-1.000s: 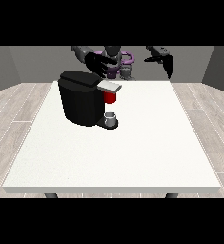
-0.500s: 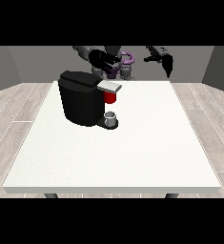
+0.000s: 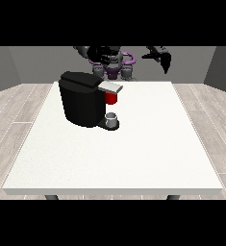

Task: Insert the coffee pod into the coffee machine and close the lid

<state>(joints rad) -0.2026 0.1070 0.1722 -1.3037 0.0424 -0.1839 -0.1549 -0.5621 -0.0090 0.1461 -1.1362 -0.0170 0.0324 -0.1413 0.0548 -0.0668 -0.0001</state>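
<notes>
The black coffee machine stands on the white table, left of centre. Its grey lid lies flat over a red part at the machine's front. I cannot make out the coffee pod as a separate thing. A small grey cup sits on the machine's base under the red part. The hand at the view's left is raised in front of the robot's chest, above and behind the machine, touching nothing. The hand at the view's right hangs high over the table's far right edge, fingers relaxed and holding nothing.
The robot's purple-and-grey torso stands behind the table's far edge. A wooden floor surrounds the table. The tabletop to the right of the machine and in front of it is bare white surface.
Both hands have risen and drawn back towards the robot, away from the machine. The machine, lid and cup have not moved.
</notes>
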